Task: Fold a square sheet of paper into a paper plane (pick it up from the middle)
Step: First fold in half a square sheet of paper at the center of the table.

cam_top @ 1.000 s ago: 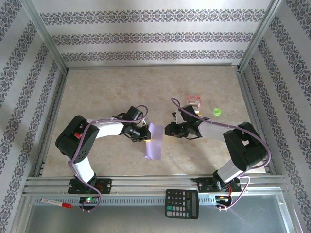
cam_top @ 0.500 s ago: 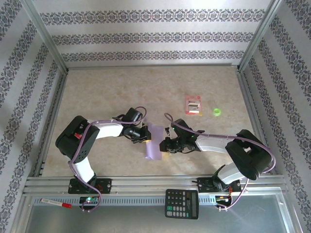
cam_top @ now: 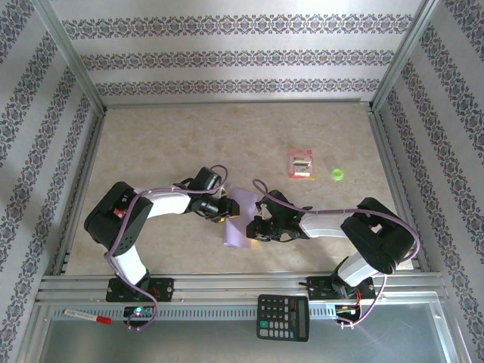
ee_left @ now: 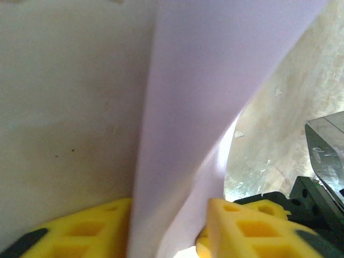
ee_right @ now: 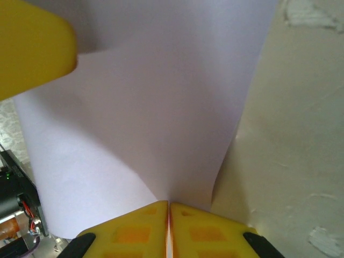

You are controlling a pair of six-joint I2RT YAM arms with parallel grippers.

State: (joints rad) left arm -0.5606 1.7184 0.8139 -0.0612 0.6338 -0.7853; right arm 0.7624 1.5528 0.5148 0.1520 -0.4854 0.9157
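Lavender sheet of paper (cam_top: 237,223) between both arms from overhead, close up right tool (ee_right: 169,207) pinched shut on it, left tool (ee_left: 169,215) stood parted around it.

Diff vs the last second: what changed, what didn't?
Right claw swung toward the front and shut on the pale lavender square paper sheet; left claw opened, jaws apart around the sheet. Red-and-white packet, small green ring, black calculator unmoved.

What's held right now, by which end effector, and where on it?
The right end effector is shut on the lavender sheet of paper, pinching the edge nearest that arm. The left end effector stands open astride the sheet, not gripping.
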